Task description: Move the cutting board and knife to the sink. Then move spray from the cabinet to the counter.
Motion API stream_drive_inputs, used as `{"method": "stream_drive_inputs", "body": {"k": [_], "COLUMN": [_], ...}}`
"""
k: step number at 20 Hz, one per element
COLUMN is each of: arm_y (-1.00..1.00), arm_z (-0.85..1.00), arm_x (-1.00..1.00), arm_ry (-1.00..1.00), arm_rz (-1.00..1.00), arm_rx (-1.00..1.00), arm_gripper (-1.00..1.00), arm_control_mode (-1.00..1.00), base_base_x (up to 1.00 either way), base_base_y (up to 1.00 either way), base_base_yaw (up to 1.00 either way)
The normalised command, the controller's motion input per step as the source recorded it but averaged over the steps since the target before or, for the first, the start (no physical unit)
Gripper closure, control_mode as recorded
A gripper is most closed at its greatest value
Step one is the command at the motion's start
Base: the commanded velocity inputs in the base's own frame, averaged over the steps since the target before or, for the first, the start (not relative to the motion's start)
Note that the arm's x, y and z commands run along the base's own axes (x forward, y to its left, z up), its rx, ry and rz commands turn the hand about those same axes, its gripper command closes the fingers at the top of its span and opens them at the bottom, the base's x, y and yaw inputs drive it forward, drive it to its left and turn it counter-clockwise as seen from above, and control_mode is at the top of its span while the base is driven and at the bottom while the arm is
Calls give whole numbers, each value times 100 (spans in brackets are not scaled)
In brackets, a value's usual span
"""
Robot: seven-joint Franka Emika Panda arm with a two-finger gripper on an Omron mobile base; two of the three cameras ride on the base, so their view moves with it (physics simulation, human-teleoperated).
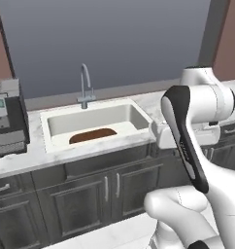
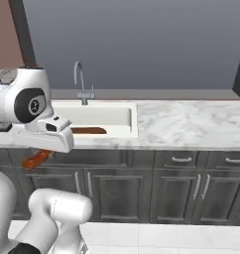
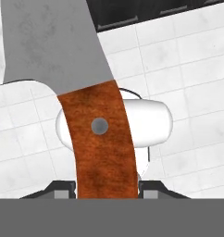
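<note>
So, working left to right: the cutting board (image 1: 92, 135) already lies flat in the bottom of the sink (image 1: 134, 137), toward its near wall, with the faucet (image 1: 85, 86) rising behind the basin. I count that half of the first step as done.

Next comes the knife (image 3: 102, 139). In the hand view its orange-red handle runs up between the finger tips, a rivet at mid-handle, and the grey blade fans out beyond. My gripper (image 3: 107, 187) is pinched on the handle's lower end, a pad on each side. In the right base view the handle (image 2: 35, 159) pokes out under the wrist, near the front of the base cabinets and short of the sink.

I judge the knife light and rigid, but the handle is curved and smooth, so it could pivot in a two-point pinch. The grip sits far from the blade, which leaves the heavier steel end hanging out; I would move slowly and keep the wrist steady.

Right of the sink, the marble counter (image 2: 191, 124) stretches away.
</note>
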Motion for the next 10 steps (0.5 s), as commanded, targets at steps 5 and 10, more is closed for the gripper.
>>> {"method": "stream_drive_inputs", "body": {"k": [5,10], "arm_y": [0,0], "arm_z": [0,0], "arm_x": [0,0], "arm_ry": [0,0], "arm_rz": [0,0], "arm_rx": [0,0], "arm_gripper": [100,100], "arm_control_mode": [100,100], "base_base_x": [50,78], "base_base_y": [-40,-11], "base_base_yaw": [10,0]}}
